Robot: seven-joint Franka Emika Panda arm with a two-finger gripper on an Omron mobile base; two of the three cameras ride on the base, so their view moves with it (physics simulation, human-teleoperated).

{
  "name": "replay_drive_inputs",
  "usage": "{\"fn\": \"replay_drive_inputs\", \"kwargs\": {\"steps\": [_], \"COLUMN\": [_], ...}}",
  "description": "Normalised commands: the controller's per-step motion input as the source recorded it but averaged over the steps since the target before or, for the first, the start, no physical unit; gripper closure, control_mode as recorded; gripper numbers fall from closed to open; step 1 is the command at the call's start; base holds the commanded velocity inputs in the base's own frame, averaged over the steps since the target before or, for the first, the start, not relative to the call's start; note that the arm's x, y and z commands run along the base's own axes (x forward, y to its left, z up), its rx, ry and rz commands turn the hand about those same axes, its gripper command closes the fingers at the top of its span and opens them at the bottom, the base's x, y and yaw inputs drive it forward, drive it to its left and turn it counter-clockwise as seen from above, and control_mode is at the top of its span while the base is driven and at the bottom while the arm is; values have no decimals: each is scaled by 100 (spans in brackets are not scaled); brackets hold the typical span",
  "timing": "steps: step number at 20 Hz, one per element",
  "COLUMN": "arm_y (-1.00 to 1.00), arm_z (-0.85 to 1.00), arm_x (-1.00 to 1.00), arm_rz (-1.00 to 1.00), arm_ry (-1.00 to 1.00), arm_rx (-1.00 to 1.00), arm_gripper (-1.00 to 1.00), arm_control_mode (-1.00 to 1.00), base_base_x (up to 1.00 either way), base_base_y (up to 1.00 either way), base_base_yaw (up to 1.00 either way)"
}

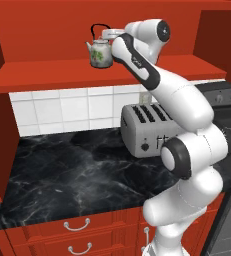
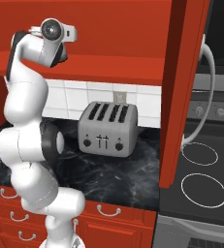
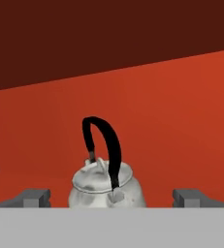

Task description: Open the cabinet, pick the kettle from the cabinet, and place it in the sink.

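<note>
Hand view has the two dark fingertips [image 3: 36,197] low at either side, set wide apart, so the gripper [image 3: 111,198] is open with nothing between its jaws touching them. Just past and between them sits the kettle [image 3: 106,186], white and rounded, upright on the red floor of the cabinet [image 3: 181,121], its thin black hoop handle [image 3: 104,145] arching over the lid. Beyond it is the darker red back wall of the cabinet.

From the left base view, nearest are red drawers [image 1: 77,235] with small curved handles, then the black marble counter [image 1: 62,170]. On the counter, by the white tiled wall [image 1: 62,107], stands a silver four-slot toaster [image 1: 147,132]. Above, the kettle [image 1: 100,51] rests on the cabinet shelf [image 1: 47,75], spout to the left, with the arm's wrist reaching in close beside it from the right.

From the right base view, an open cabinet door [image 2: 181,92] hangs edge-on beside the stove [image 2: 205,164], its long silver handle [image 2: 205,92] showing.
</note>
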Motion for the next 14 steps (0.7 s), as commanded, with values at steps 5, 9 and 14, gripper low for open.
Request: {"fn": "replay_drive_inputs", "kwargs": {"steps": [5, 9, 14], "arm_y": [2, 0, 0], "arm_z": [-4, -1, 0], "arm_x": [19, 21, 22], "arm_rz": [0, 0, 0], "arm_ry": [1, 0, 0], "arm_rx": [0, 0, 0], "arm_gripper": [-100, -100, -100], "arm_control_mode": [-100, -100, -100], "base_base_x": [0, 0, 0], "base_base_y": [0, 0, 0], "base_base_yaw": [0, 0, 0]}}
